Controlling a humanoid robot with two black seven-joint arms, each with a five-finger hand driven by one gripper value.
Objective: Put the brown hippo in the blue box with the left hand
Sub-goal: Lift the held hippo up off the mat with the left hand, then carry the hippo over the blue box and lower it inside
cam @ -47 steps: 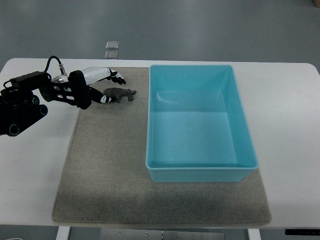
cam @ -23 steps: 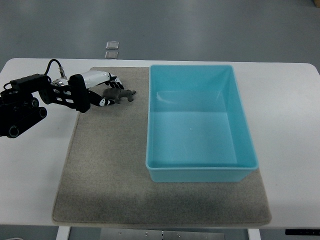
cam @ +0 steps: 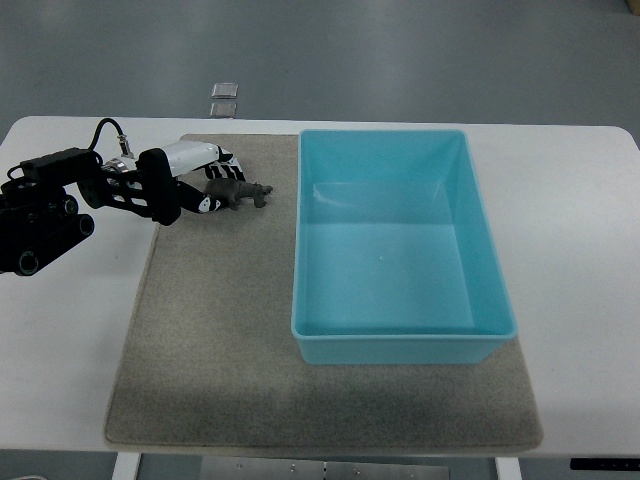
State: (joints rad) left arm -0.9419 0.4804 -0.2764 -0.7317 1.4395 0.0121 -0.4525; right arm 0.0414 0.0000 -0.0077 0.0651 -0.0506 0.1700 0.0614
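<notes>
1. My left arm [cam: 50, 215] comes in from the left edge over the white table [cam: 70, 330] — black links, a cable looping above.
2. My left hand [cam: 195, 180] sits at the far left corner of the grey mat [cam: 210, 340], white-backed, dark fingers [cam: 222, 172] reaching onto the rear of the brown hippo [cam: 238, 192].
3. Whether the fingers are clamped on the hippo or only touching it — I cannot tell.
4. The hippo is at the mat's far edge, head pointing right, just beside the blue box [cam: 400, 245] but apart from it.
5. The box stands on the mat's right half.
</notes>
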